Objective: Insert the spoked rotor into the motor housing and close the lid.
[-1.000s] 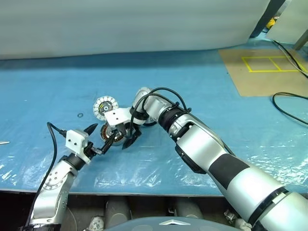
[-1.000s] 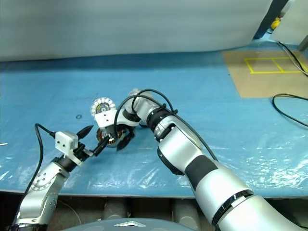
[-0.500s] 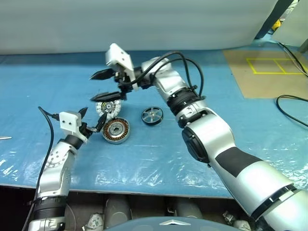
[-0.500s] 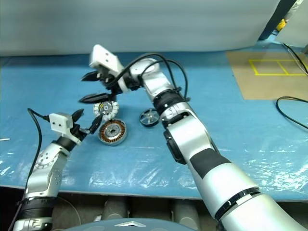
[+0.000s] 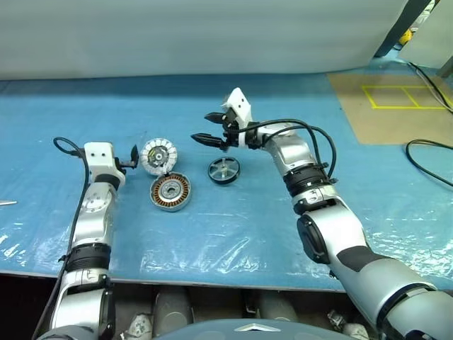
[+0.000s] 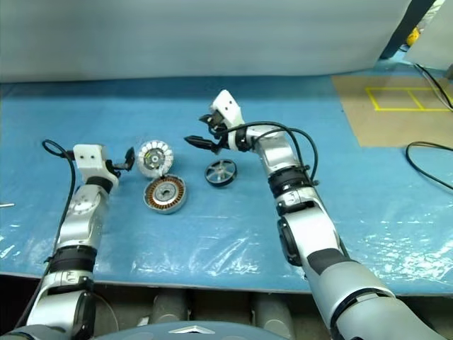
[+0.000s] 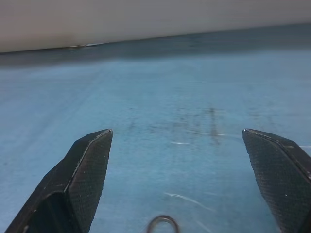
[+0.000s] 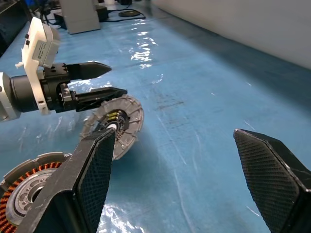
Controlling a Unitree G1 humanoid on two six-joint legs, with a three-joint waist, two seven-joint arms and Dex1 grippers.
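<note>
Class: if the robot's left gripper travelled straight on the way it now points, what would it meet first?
Probably nothing nearby: the open left gripper looks over bare blue table towards the pale wall. A small ring lies below its line. Depth is unclear.

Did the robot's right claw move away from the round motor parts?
Yes. The right gripper was down at the motor housing; now it hangs open, raised above the spoked rotor and further back.

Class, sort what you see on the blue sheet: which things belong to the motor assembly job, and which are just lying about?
Job:
rotor
housing
lid

Lying about:
small ring
black cable
yellow-taped brown mat
</note>
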